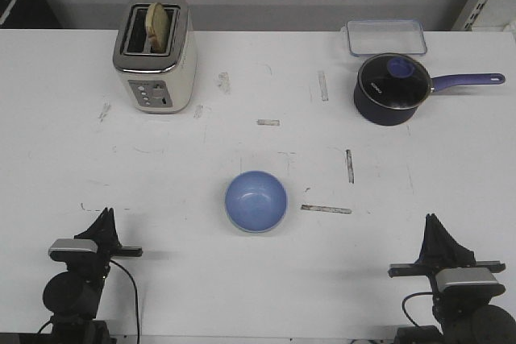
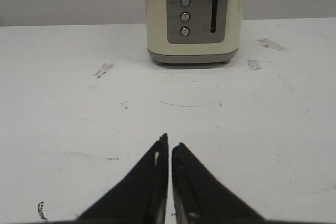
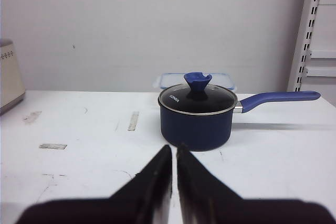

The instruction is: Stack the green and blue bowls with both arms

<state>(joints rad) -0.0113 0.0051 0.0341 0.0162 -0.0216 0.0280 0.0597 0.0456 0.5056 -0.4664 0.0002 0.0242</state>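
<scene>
The light blue bowl (image 1: 255, 201) sits upright on the white table (image 1: 185, 167), midway between the arms. A thin pale edge shows under its near left side; I cannot tell whether that is the green bowl, which shows nowhere else. My left gripper (image 1: 106, 213) rests low at the near left, shut and empty, pointing toward the toaster; in the left wrist view (image 2: 169, 141) its jaws stand almost together over bare table. My right gripper (image 1: 433, 221) rests at the near right, shut and empty; in the right wrist view (image 3: 174, 148) it points at the saucepan.
A cream toaster (image 1: 155, 54) with bread in a slot stands at the far left, also in the left wrist view (image 2: 194, 17). A dark navy saucepan (image 1: 391, 89) with lid and long handle stands at the far right, also in the right wrist view (image 3: 197, 116). A clear lidded container (image 1: 385, 37) lies behind it.
</scene>
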